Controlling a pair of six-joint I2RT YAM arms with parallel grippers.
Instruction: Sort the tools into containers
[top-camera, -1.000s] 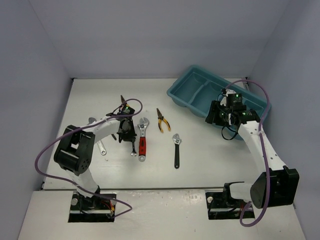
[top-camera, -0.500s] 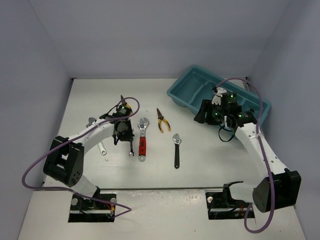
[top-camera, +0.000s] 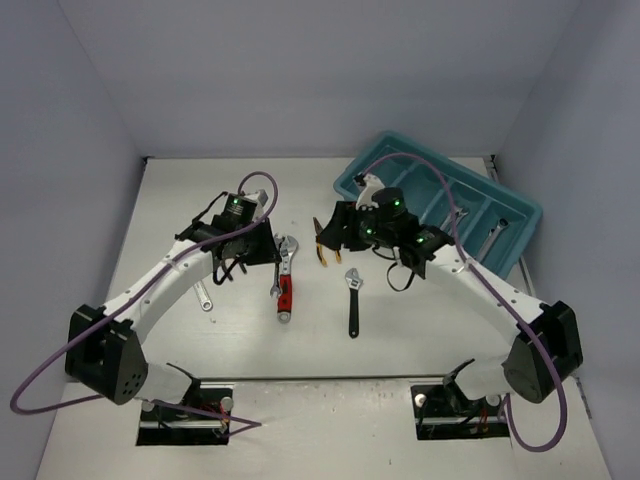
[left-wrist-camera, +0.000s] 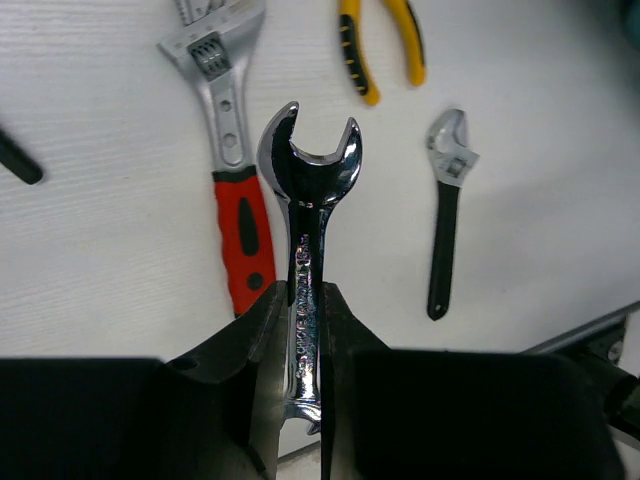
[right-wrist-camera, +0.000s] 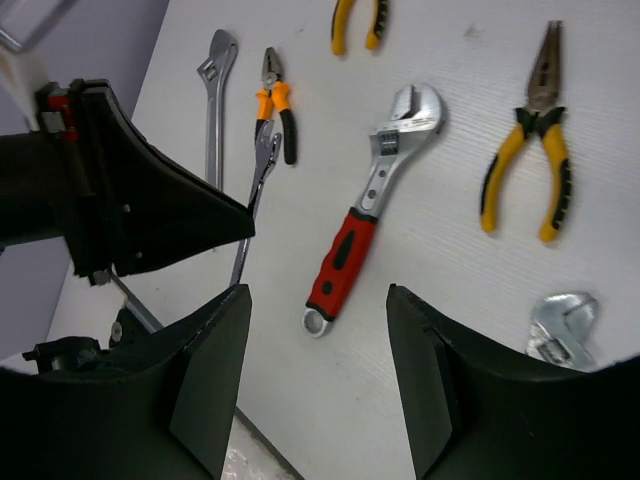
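Note:
My left gripper (top-camera: 266, 248) is shut on a silver open-end wrench (left-wrist-camera: 306, 230) and holds it above the table, beside the red-handled adjustable wrench (top-camera: 284, 281). My right gripper (top-camera: 336, 230) is open and empty, hovering over the orange-yellow pliers (top-camera: 323, 248), left of the teal tray (top-camera: 432, 202). In the right wrist view, the open gripper (right-wrist-camera: 318, 292) looks down on the red wrench (right-wrist-camera: 362, 235) and the pliers (right-wrist-camera: 528, 172). A black-handled adjustable wrench (top-camera: 353, 300) lies at the table's middle. A silver wrench (top-camera: 496, 232) lies in a tray compartment.
More tools lie behind the left arm: a long silver wrench (right-wrist-camera: 215, 100), small orange-black pliers (right-wrist-camera: 276, 112) and another yellow-handled pair (right-wrist-camera: 358, 22). A silver wrench (top-camera: 201, 291) lies near the left arm. Walls close the table on three sides.
My right arm has swung left from over the tray to above the pliers at the table's middle. My left gripper has lifted the silver wrench and moved slightly back and right.

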